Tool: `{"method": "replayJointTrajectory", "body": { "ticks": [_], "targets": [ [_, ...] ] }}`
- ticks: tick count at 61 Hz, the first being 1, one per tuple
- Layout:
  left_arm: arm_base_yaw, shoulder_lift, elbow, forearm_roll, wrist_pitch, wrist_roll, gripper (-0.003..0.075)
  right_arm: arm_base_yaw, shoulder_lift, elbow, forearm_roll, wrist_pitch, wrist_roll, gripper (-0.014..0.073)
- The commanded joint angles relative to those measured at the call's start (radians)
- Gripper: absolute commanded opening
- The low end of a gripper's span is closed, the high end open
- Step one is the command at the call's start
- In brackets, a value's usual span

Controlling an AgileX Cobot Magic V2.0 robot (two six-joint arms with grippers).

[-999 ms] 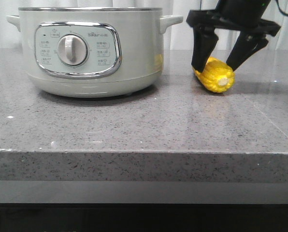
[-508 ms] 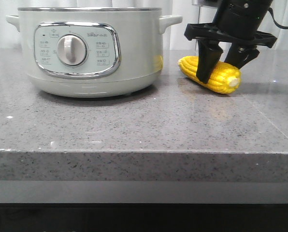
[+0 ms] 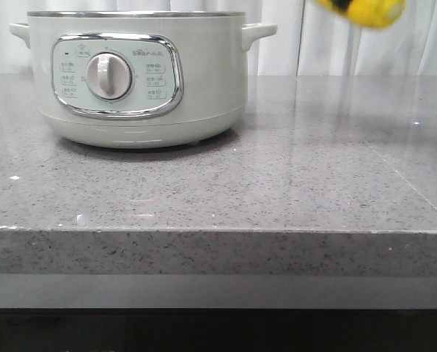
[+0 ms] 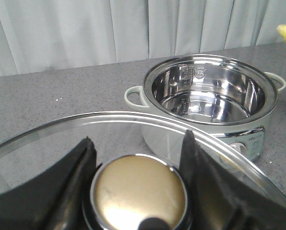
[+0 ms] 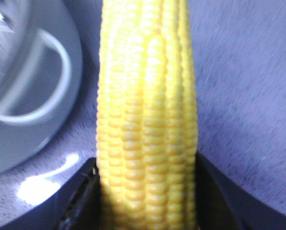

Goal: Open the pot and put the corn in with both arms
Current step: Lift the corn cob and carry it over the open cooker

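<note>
**Two grippers loaded, pot open**

One corn cob clamped lengthwise between the right gripper fingers, lifted clear of the grey stone counter and blurred at the front view's top edge. Uncovered beside it, the pot, steel bowl showing. Closed on the brass knob of the glass lid, the left gripper, held apart from the pot.

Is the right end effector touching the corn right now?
Touching. The right wrist view shows the right end effector with both black fingers pressed against the corn, no gap either side.
</note>
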Motion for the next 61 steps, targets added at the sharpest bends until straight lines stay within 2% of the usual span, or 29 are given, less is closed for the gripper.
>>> {"method": "replayJointTrajectory", "body": {
  "ticks": [1, 11, 29, 49, 61],
  "targets": [
    [-0.004, 0.003, -0.036, 0.032, -0.132, -0.005, 0.0195, 0.026, -0.094, -0.070, -0.001, -0.087, -0.002, 0.0301],
    [-0.004, 0.003, -0.036, 0.032, -0.149, -0.005, 0.0195, 0.124, -0.098, -0.193, -0.001, -0.105, -0.030, 0.0301],
    [-0.004, 0.003, -0.036, 0.032, -0.194, -0.005, 0.0195, 0.285, -0.024, -0.345, -0.001, -0.226, -0.072, 0.0301],
    [-0.004, 0.003, -0.036, 0.032, -0.198, -0.005, 0.0195, 0.326, 0.199, -0.622, -0.001, -0.055, -0.098, 0.0301],
    [-0.004, 0.003, -0.036, 0.032, -0.198, -0.005, 0.0195, 0.326, 0.302, -0.680, 0.005, 0.014, -0.098, 0.0301]
  ]
}}
